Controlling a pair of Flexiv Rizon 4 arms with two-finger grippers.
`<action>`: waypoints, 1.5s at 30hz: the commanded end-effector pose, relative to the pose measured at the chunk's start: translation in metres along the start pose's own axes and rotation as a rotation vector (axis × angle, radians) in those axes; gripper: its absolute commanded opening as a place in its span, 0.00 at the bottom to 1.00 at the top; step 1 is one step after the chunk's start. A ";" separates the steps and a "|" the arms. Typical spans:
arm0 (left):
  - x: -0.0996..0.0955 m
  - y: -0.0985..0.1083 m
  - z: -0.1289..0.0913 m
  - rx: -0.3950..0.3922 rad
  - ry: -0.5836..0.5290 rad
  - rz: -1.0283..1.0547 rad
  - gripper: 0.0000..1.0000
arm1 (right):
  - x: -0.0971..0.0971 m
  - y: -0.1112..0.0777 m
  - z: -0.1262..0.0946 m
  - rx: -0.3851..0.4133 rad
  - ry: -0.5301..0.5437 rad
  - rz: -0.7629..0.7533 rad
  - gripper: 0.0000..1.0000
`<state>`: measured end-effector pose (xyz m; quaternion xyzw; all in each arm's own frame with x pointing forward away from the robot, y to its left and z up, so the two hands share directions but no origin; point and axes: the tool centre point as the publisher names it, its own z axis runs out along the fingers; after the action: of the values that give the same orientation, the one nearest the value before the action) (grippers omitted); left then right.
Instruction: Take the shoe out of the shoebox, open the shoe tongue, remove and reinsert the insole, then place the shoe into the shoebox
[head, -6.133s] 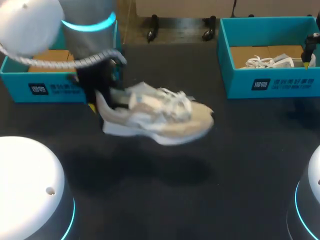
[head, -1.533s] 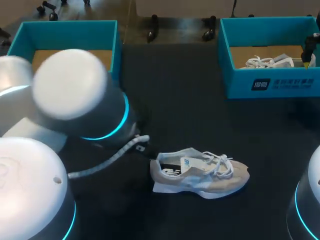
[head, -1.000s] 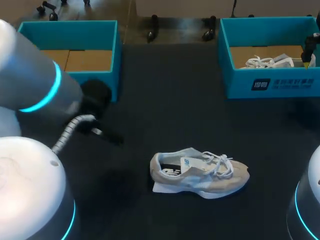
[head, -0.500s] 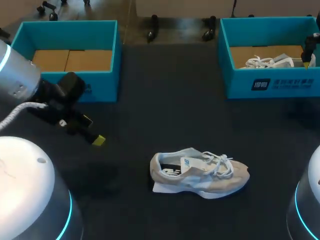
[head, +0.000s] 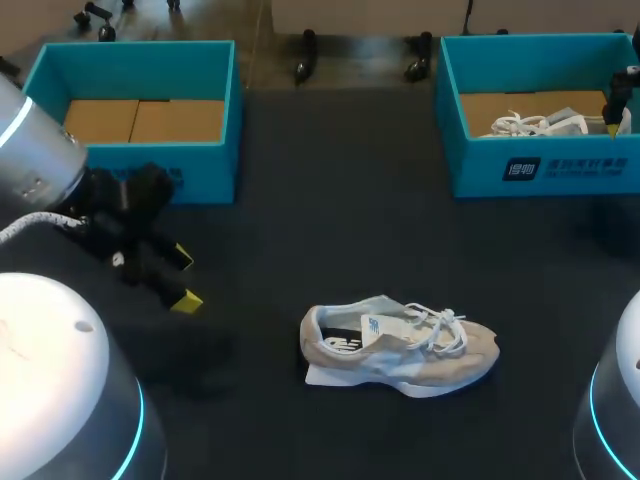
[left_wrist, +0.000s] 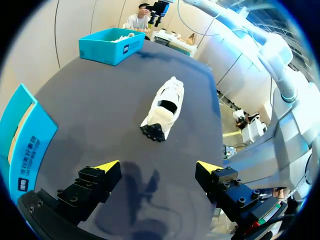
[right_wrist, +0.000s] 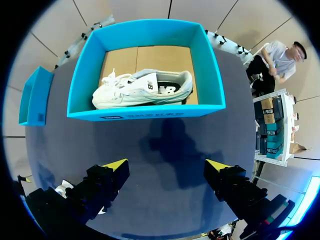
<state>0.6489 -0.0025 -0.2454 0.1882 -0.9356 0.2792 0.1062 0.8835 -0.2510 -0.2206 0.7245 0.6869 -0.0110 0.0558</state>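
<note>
Now, shoe (head: 400, 350) on table (head: 330, 200), left fingers (head: 186, 299) spread, well apart

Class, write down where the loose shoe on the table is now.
In the head view the shoe lies on the table, front middle, outside the left shoebox and the right shoebox, to the right of the open left gripper.

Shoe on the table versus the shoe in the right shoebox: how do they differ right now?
The table shoe stands on its sole on the bare table; the boxed shoe lies inside the right shoebox, seemingly on its sole. The table shoe looks beige, the boxed shoe whiter. Both are laced sneakers, and neither is held.
</note>
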 end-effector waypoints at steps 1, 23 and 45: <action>-0.003 -0.002 0.001 -0.006 0.006 0.000 1.00 | 0.000 0.000 0.000 0.000 0.000 -0.001 1.00; -0.033 0.050 0.056 0.392 0.211 0.295 1.00 | 0.000 0.000 0.000 0.000 0.000 -0.001 1.00; -0.051 0.067 0.082 0.504 0.215 0.369 1.00 | 0.000 0.000 0.000 0.000 0.000 -0.001 1.00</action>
<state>0.6561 0.0176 -0.3472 0.0084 -0.8488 0.5185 0.1030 0.8834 -0.2511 -0.2206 0.7245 0.6869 -0.0110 0.0558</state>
